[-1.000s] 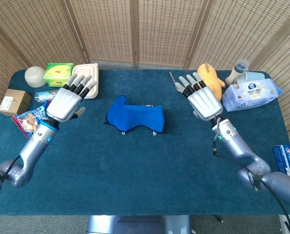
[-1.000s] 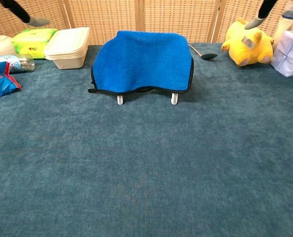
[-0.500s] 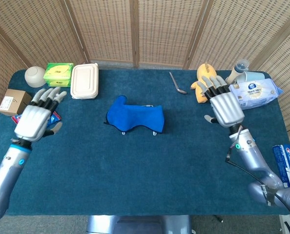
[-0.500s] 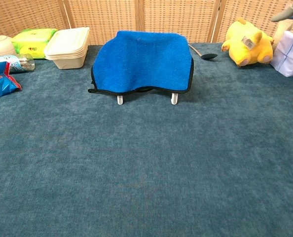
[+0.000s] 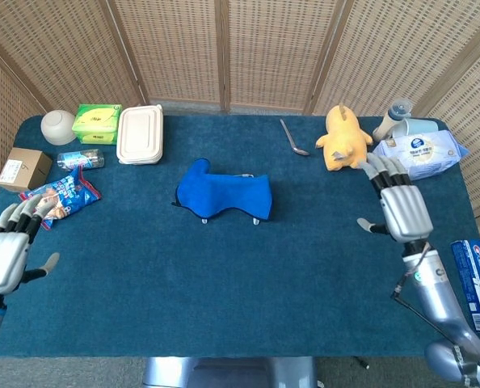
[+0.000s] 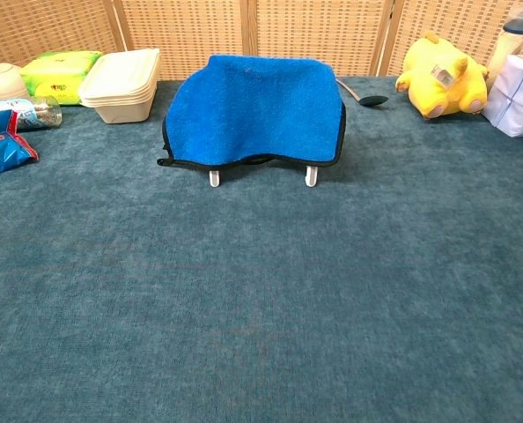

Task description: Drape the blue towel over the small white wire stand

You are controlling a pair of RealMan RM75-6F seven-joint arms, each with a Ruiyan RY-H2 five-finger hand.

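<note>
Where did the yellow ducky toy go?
The yellow plush toy lies at the far right of the table in the head view, between the spoon and the wet-wipes pack.

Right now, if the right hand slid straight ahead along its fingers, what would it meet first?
Probably the wicker screen at the back: the right hand has its fingers aimed over the white wipes pack. It is well above the table.

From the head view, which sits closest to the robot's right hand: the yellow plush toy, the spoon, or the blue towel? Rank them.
From the right hand:
1. Yellow plush toy, just behind it.
2. Spoon, further left, at the back.
3. Blue towel, mid-table, on the stand.
</note>
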